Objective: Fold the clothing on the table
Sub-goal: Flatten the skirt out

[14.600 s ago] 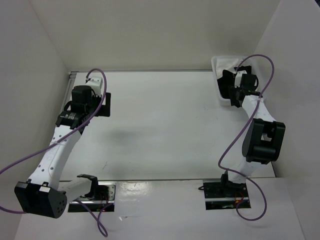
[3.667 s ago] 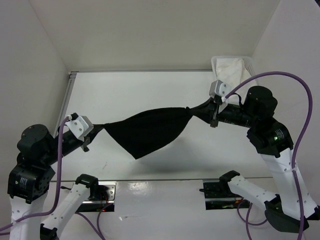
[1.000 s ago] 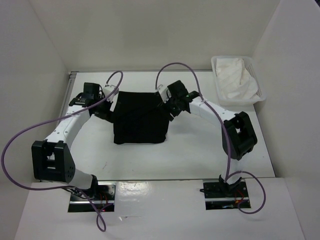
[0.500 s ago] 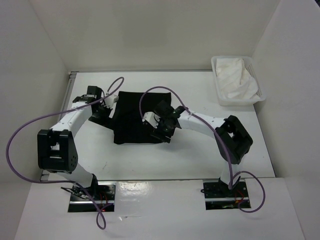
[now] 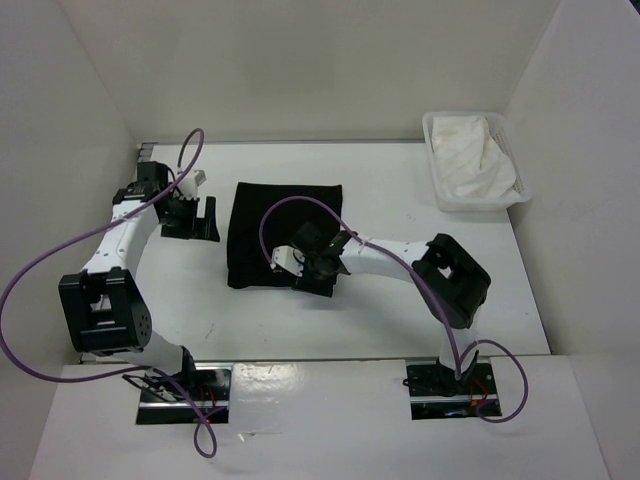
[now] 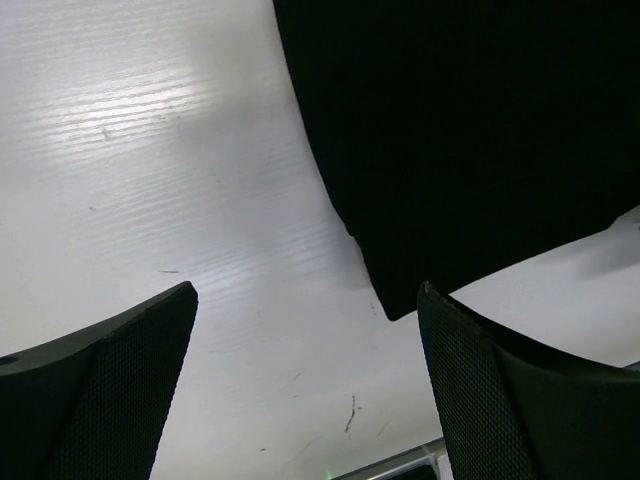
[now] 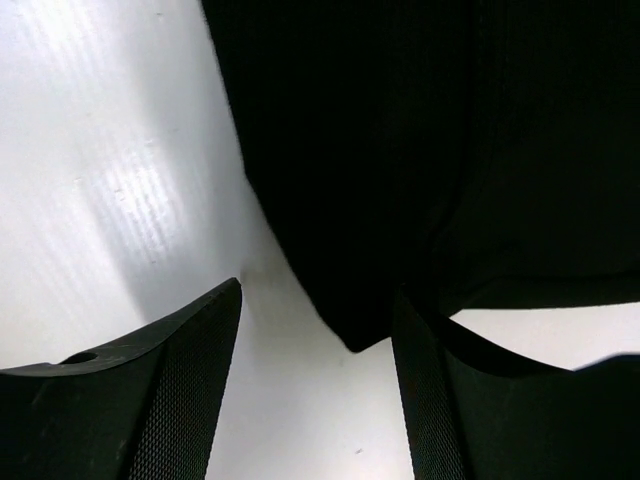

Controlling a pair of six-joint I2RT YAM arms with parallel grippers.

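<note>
- White walls (image 5: 300,70) stand around a big white worktop (image 5: 400,300). A metal rail (image 5: 300,142) runs along its far edge.
- The black clothing (image 5: 285,235) lies flat on the worktop, a bit left of the middle.
- It is folded into a shape that is almost square, so no side looks clearly longer.
- Its far edge is straight and runs from left to right, in line with the rail. Its left edge runs from far to near.
- The near right corner is partly hidden under the right arm.
- A white bin (image 5: 436,190) sits in the far right corner of the worktop, well apart from the clothing.
- A crumpled white cloth (image 5: 475,150) lies inside the bin and fills most of it.
- The left tool (image 5: 193,222) is just beside the left edge of the clothing. Its fingers are spread wide and hold nothing.
- In the left wrist view, the left tool (image 6: 310,380) has bare worktop between its fingers (image 6: 110,390). A corner of the clothing (image 6: 470,130) pokes down toward the gap.
- The right tool (image 5: 315,272) is at the near right corner of the clothing.
- In the right wrist view, the right tool (image 7: 320,390) has its fingers (image 7: 150,400) apart. A corner of the clothing (image 7: 400,130) sits in the gap. It is not pinched.
</note>
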